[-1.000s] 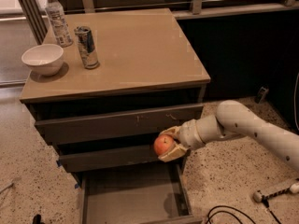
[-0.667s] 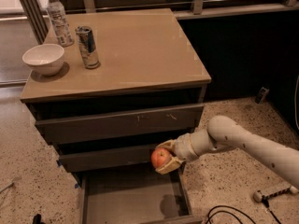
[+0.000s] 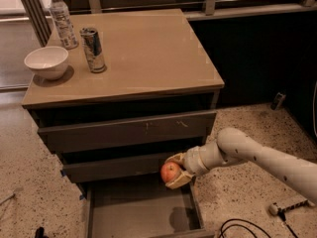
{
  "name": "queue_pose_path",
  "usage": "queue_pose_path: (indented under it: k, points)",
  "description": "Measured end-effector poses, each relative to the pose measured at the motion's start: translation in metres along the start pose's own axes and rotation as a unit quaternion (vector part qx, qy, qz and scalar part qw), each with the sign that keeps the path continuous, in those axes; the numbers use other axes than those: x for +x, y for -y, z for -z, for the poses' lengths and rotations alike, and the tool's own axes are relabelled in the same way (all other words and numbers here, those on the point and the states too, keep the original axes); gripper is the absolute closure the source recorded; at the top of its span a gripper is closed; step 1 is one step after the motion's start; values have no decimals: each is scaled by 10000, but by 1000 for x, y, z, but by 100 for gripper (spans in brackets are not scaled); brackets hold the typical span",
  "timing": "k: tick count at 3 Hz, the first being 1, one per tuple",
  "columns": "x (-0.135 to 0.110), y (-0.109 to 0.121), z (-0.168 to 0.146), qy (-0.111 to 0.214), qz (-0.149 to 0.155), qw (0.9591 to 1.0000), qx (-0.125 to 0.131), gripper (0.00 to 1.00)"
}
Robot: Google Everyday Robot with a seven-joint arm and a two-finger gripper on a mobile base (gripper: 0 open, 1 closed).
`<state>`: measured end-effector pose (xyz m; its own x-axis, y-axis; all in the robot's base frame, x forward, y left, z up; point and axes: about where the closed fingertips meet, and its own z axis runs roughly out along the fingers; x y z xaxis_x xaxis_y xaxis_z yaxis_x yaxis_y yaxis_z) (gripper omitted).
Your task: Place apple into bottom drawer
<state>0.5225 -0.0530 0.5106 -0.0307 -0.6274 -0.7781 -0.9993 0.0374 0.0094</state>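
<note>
The red-orange apple (image 3: 170,172) is held in my gripper (image 3: 174,171), whose pale fingers close around it from above and below. It hangs in the air just in front of the middle drawer, over the right rear part of the open bottom drawer (image 3: 133,211). The bottom drawer is pulled out, a shallow grey box with a bare floor; the apple's shadow falls on its right side. My white arm reaches in from the right.
On the cabinet top (image 3: 148,53) stand a white bowl (image 3: 46,61), a metal can (image 3: 92,49) and a water bottle (image 3: 62,19). The scratched top drawer (image 3: 129,130) is shut. Cables and a small tool (image 3: 290,207) lie on the speckled floor at the right.
My gripper has carried the apple down and to the left, from beside the middle drawer's right end to lower over the open bottom drawer.
</note>
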Motion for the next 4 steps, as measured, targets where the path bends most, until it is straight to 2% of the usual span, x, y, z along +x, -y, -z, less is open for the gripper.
queue_pose_path:
  k: [1, 2, 3, 4]
  points:
    - [44, 5, -27, -156, 93, 9997, 150, 100]
    - [84, 8, -65, -89, 176, 9997, 137, 100]
    - [138, 0, -114, 52, -64, 9999, -93, 100]
    - [138, 0, -114, 52, -63, 9999, -93, 100]
